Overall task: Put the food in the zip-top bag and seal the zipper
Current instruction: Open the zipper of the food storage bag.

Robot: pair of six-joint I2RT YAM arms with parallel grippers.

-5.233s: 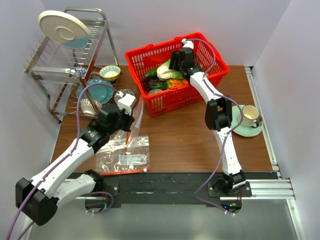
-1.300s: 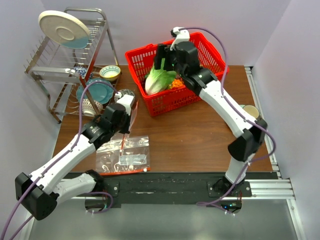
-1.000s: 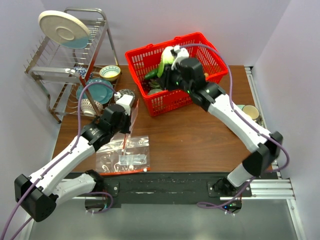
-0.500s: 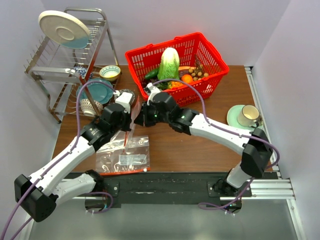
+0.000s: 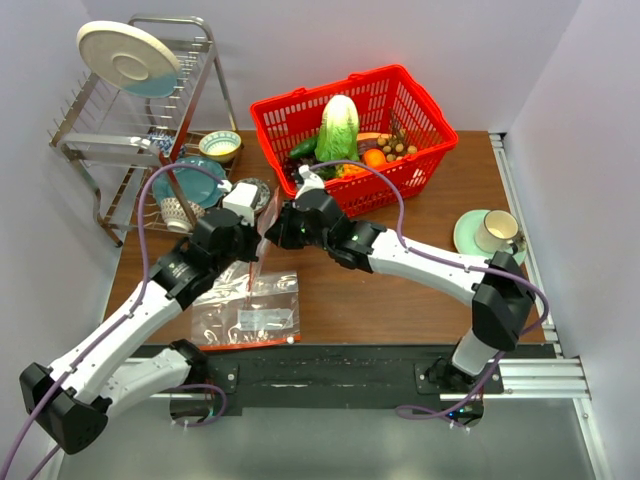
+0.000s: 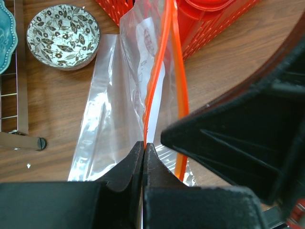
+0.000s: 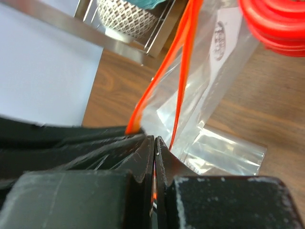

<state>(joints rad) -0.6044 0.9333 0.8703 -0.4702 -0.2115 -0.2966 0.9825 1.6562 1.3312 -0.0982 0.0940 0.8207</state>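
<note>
Beside the red basket (image 5: 381,72), only the left fingers (image 6: 126,174) pinch the zipper (image 6: 156,71).

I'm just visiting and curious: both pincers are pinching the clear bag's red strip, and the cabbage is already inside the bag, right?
Both parts are wrong. Only the left pincer pinches the clear bag's red strip, and the cabbage stands in the red basket, as the top external view shows.
</note>
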